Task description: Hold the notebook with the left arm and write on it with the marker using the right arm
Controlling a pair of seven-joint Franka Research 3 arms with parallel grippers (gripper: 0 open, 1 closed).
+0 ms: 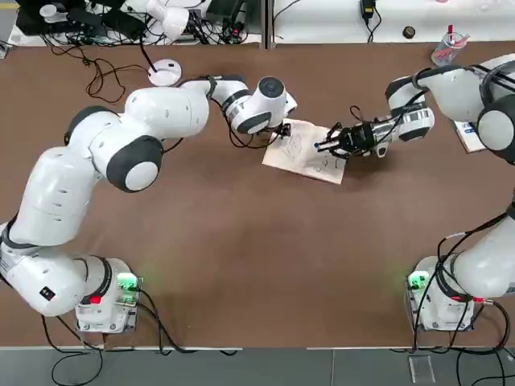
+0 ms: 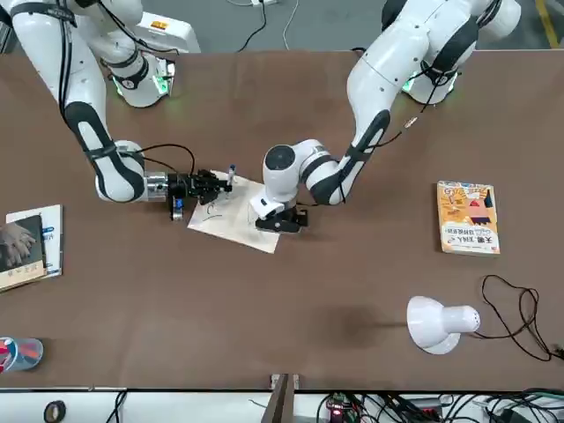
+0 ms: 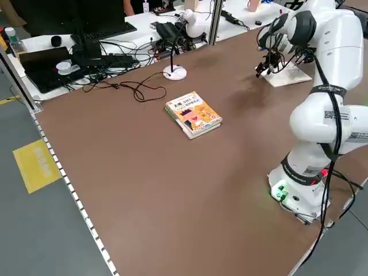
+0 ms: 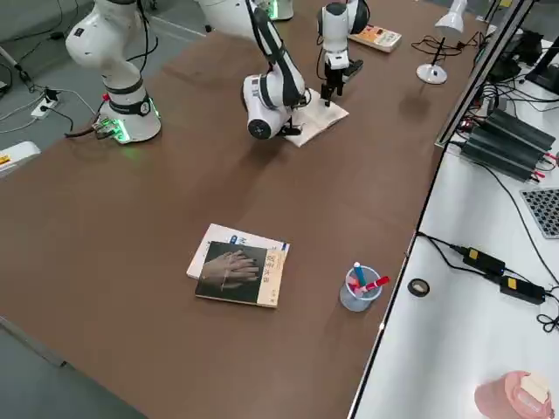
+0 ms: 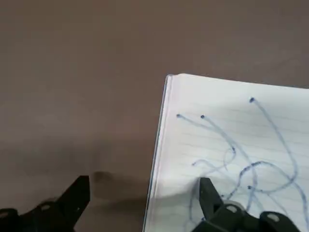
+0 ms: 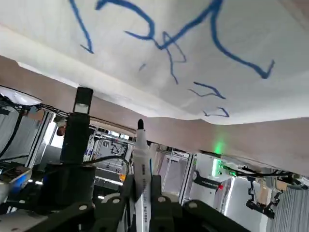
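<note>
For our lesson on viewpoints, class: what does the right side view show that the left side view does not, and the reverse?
Only the right side view: the book with a hand picture and the cup of pens.

Only the left side view: the yellow floor sign.

Both: the notebook, the orange-covered book, the white lamp and parts of both robot arms.

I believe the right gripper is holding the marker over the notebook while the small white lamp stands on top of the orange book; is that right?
Not quite: the lamp stands on the table, apart from the orange book, as the left side view shows. The right gripper is indeed holding the marker over the notebook.
</note>
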